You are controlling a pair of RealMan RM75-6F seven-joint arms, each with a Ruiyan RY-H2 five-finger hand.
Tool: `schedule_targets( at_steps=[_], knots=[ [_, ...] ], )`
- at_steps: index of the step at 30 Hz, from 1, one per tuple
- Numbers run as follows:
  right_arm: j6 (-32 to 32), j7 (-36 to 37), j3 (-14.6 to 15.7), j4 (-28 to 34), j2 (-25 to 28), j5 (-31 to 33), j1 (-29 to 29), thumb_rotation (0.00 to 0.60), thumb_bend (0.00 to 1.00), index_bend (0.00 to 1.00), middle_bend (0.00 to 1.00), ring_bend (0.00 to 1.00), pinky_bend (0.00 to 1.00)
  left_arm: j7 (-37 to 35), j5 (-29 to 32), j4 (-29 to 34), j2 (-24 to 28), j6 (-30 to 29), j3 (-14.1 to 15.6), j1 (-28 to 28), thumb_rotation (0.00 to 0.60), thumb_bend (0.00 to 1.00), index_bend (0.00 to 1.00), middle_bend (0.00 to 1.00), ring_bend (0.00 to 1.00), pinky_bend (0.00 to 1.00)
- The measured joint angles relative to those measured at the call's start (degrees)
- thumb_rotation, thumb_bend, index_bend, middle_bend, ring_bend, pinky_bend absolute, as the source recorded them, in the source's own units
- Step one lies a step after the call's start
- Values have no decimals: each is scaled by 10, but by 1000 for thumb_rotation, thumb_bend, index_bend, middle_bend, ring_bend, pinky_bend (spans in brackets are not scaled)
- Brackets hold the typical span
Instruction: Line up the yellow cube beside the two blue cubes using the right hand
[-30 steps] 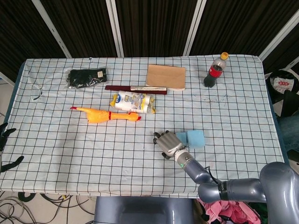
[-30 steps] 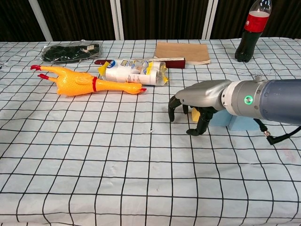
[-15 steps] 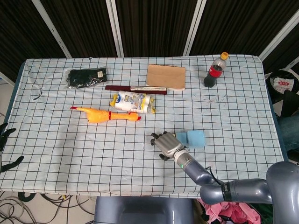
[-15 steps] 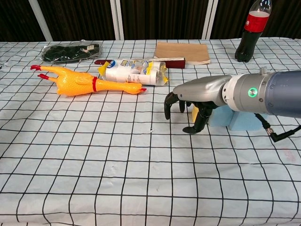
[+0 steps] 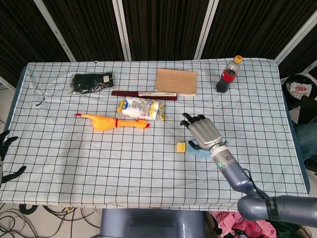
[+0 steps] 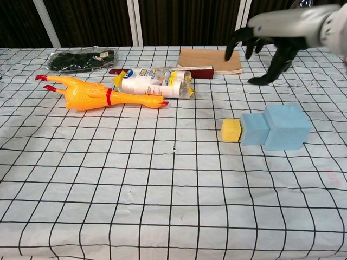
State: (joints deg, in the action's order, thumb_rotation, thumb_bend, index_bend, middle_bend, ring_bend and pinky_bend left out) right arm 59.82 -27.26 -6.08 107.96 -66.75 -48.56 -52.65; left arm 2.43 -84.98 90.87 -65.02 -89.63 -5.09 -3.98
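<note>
- Right robot hand (image 6: 264, 40): raised above the table, fingers spread and curved downward, holding nothing; in the head view (image 5: 202, 132) it hangs over the blue cubes and covers most of them.
- Left robot hand (image 5: 5, 153): dark fingers at the far-left edge of the head view, off the table; whether they are apart or together cannot be told.
- Table (image 6: 108, 195): covered with a white cloth marked in a black grid.
- Black packet (image 6: 81, 58): far left, lying flat.
- Rubber chicken (image 6: 97, 95): yellow with red feet and beak, lying on its side, left of centre.
- Dark red stick (image 5: 144, 93): lying flat just beyond the wrapped pack.
- Wrapped pack (image 6: 154, 82): white, blue and yellow, lying just beyond the chicken's head.
- Brown notebook (image 6: 209, 59): flat, far centre.
- Yellow cube (image 6: 231, 130): on the table, right of centre, touching the left face of the small blue cube.
- Small blue cube (image 6: 254, 129): between the yellow cube and the large blue cube, touching both.
- Large blue cube (image 6: 287, 126): right end of the row.
- Cola bottle (image 5: 228, 75): upright, yellow cap, far right.
</note>
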Motion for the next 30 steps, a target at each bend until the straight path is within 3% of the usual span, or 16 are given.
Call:
schedule_targets(
  at_steps=[5,12,21,26,30],
  knots=[
    [52,57,16,25,67,-57,72,600,284,217,59,203,178,-2,1,3,2,8,3,-2,600,43,209,94,0,0],
    [154,126,65,13,82,-150,186,600,276,215,39,163,143,4,5,4,3,10,3,-1,600,43,208,94,0,0],
    [309,199,121,-100,7,-253,333,600,268,209,30,146,130,15,13,15,7,21,9,0,600,40,207,87,0,0],
    [353,216,131,-173,-42,-289,383,600,269,208,30,146,129,9,18,23,14,30,12,1,600,39,206,86,0,0],
    [367,219,127,-197,-56,-308,400,600,269,208,31,146,129,5,7,23,14,24,15,2,600,39,206,87,0,0]
  ],
)
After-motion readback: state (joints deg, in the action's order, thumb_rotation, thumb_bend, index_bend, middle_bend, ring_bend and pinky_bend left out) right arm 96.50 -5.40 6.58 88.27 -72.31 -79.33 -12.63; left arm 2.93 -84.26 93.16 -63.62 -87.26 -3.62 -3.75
